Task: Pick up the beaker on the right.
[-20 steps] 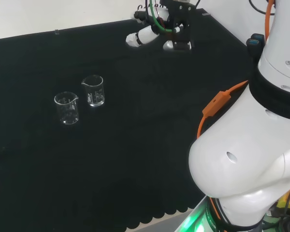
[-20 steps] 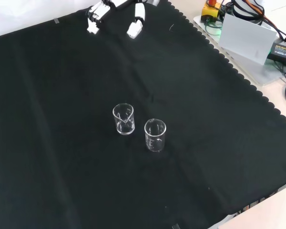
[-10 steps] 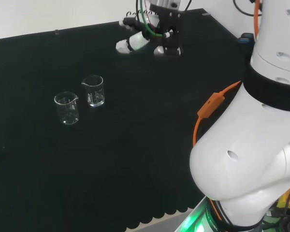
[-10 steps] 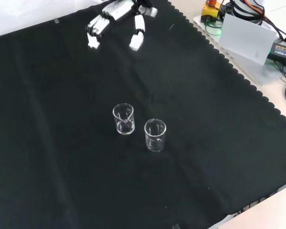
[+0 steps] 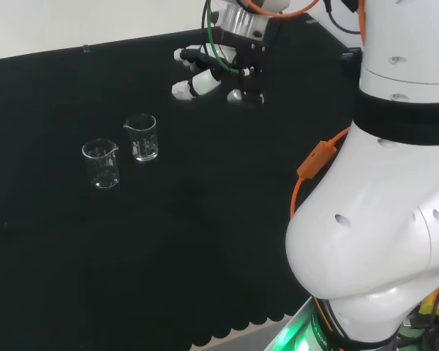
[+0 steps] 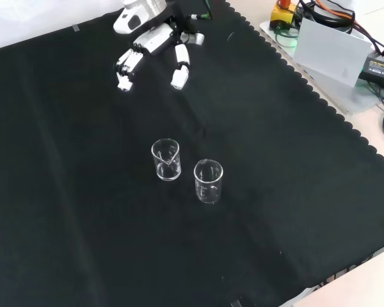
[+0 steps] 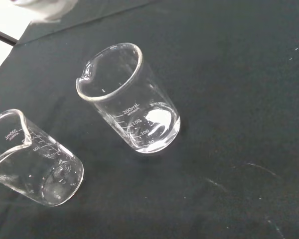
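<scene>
Note the hand (image 5: 218, 77) released, fingers extended, above the table (image 5: 205, 241). The right beaker (image 5: 142, 137) stands upright just beside the left beaker (image 5: 101, 163); bare cloth lies between hand and beakers.

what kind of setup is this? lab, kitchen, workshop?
Most likely a robotics lab bench staged for glassware handling: two clear graduated beakers on a black cloth, the arm's hand above them, and cables and electronics at the bench edge.

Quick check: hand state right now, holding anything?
Hand: open, fingers relaxed, holding nothing; it hangs above the cloth, apart from both beakers.
</scene>
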{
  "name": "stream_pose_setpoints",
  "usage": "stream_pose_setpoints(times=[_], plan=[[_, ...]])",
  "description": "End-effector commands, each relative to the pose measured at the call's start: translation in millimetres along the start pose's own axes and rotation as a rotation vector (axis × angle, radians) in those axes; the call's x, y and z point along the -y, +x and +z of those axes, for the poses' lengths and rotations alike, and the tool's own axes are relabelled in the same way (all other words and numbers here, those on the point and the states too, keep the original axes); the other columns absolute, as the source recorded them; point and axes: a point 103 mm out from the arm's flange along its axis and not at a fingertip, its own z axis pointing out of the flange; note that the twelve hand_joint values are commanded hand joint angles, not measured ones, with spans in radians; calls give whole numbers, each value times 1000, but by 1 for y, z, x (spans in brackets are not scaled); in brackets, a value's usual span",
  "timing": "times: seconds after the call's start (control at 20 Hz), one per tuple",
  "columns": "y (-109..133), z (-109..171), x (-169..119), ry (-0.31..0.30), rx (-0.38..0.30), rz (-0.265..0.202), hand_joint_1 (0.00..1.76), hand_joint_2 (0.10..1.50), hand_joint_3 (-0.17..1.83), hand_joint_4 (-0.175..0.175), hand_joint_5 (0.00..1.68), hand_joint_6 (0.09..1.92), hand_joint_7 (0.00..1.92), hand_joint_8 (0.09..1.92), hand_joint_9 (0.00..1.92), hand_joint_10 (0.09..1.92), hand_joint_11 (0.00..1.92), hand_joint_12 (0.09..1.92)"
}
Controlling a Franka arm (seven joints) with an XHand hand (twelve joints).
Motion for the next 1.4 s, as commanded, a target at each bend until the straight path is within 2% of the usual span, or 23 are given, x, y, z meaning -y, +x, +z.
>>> stream_pose_setpoints(times=[0.05, 0.3, 0.55, 1.4], plan=[[-6, 18, -14, -7, -46, -34, 722, 581, 589, -56, 188, 87, 152, 557, 274, 640, 0, 1101], [-8, 36, -19, -17, -77, -60, 737, 550, 609, -55, 195, 87, 159, 562, 277, 634, 0, 1103], [-7, 53, -25, 10, -104, -80, 749, 526, 633, -56, 216, 87, 185, 568, 300, 632, 0, 1109], [-12, 101, -41, 32, -182, -112, 758, 517, 641, -55, 225, 87, 194, 566, 306, 625, 0, 1120]])
